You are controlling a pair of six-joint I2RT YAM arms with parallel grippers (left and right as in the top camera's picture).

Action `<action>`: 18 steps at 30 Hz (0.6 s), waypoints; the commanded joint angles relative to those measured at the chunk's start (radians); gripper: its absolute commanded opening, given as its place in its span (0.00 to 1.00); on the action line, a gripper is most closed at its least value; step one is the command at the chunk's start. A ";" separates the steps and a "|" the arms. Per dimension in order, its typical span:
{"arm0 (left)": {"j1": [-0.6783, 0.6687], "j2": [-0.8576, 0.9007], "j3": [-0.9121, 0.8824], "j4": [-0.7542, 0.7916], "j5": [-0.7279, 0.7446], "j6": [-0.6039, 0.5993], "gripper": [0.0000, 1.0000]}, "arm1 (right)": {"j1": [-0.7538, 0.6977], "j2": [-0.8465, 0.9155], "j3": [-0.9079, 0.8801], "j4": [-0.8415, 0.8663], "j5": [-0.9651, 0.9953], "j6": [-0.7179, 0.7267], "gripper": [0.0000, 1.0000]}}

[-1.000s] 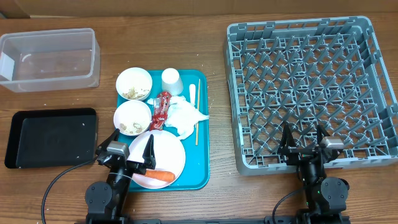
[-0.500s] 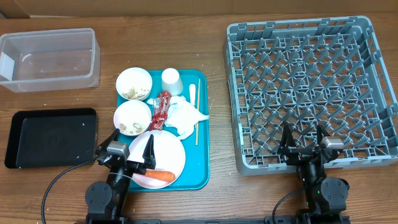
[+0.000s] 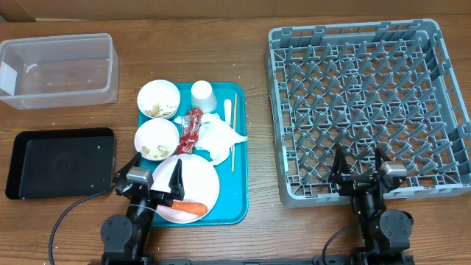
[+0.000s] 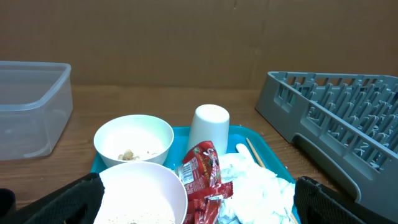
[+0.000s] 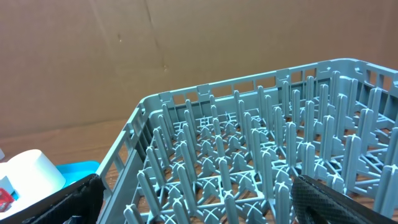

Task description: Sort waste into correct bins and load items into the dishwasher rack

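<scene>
**Left gripper** [image 3: 157, 168]: the jaws are fully apart with nothing between them. The unit hangs over the near-left corner of the teal serving tray [image 3: 235, 200]. One finger is above the tray's left rim and the other is above the round plate [image 3: 193, 180]. The orange carrot [image 3: 193, 208] lies on the plate's near edge, just beside that finger.

**Right gripper** [image 3: 358, 163]: the jaws are fully apart and empty. The unit stands at the near wall of the grey dishwasher rack [image 3: 352, 31], with its fingers over the nearest row of pegs.

**Tray contents:**
- Two bowls holding food scraps line the left rim, the far bowl [image 3: 158, 99] and the near bowl [image 3: 156, 138].
- The white cup [image 3: 203, 96] stands at the far rim.
- The red wrapper [image 3: 191, 125] lies at the centre, touching the crumpled napkin [image 3: 217, 138].
- The thin wooden stick [image 3: 234, 136] runs parallel to the right rim, just inside it.

**Bins:**
- The clear plastic tub [image 3: 57, 38] sits at the far left.
- The black tray [image 3: 62, 165] sits at the near left, with its right edge just beside the teal tray's left rim.

**Clearances:**
- A strip of bare table [image 3: 221, 44] separates the tub from the black tray.
- A second open strip runs between the teal tray's right rim and the rack's left wall.
- Open surface also lies beyond the tray's far rim.
</scene>
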 commanded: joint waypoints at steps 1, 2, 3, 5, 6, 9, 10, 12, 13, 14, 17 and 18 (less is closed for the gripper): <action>-0.006 -0.011 -0.003 0.000 0.001 -0.010 1.00 | 0.000 -0.012 -0.011 0.003 0.010 -0.004 1.00; -0.006 -0.011 -0.003 0.000 0.001 -0.010 1.00 | 0.000 -0.012 -0.011 0.003 0.010 -0.004 1.00; -0.006 -0.011 -0.003 0.000 0.001 -0.010 1.00 | 0.000 -0.012 -0.011 0.003 0.010 -0.004 1.00; -0.006 -0.011 -0.003 0.000 0.001 -0.010 1.00 | 0.000 -0.012 -0.011 0.003 0.010 -0.004 1.00; -0.006 -0.011 -0.003 0.000 0.001 -0.010 1.00 | 0.000 -0.012 -0.011 0.003 0.010 -0.004 1.00; -0.006 -0.011 -0.003 0.001 0.000 -0.010 1.00 | 0.000 -0.012 -0.011 0.003 0.010 -0.004 1.00; -0.006 -0.011 -0.003 0.000 0.001 -0.010 1.00 | 0.001 -0.012 -0.011 0.003 0.010 -0.004 1.00; -0.006 -0.011 -0.003 0.001 0.003 -0.014 1.00 | 0.000 -0.012 -0.011 0.003 0.010 -0.004 1.00; -0.006 -0.011 -0.003 0.004 0.033 -0.047 1.00 | 0.000 -0.012 -0.011 0.003 0.010 -0.004 1.00; -0.007 -0.011 -0.003 0.008 0.074 -0.093 1.00 | 0.000 -0.012 -0.011 0.003 0.010 -0.004 1.00; -0.006 -0.011 -0.003 0.066 0.206 -0.253 1.00 | 0.000 -0.012 -0.011 0.003 0.010 -0.004 1.00; -0.006 -0.011 -0.003 0.082 0.245 -0.299 1.00 | 0.000 -0.012 -0.011 0.003 0.010 -0.004 1.00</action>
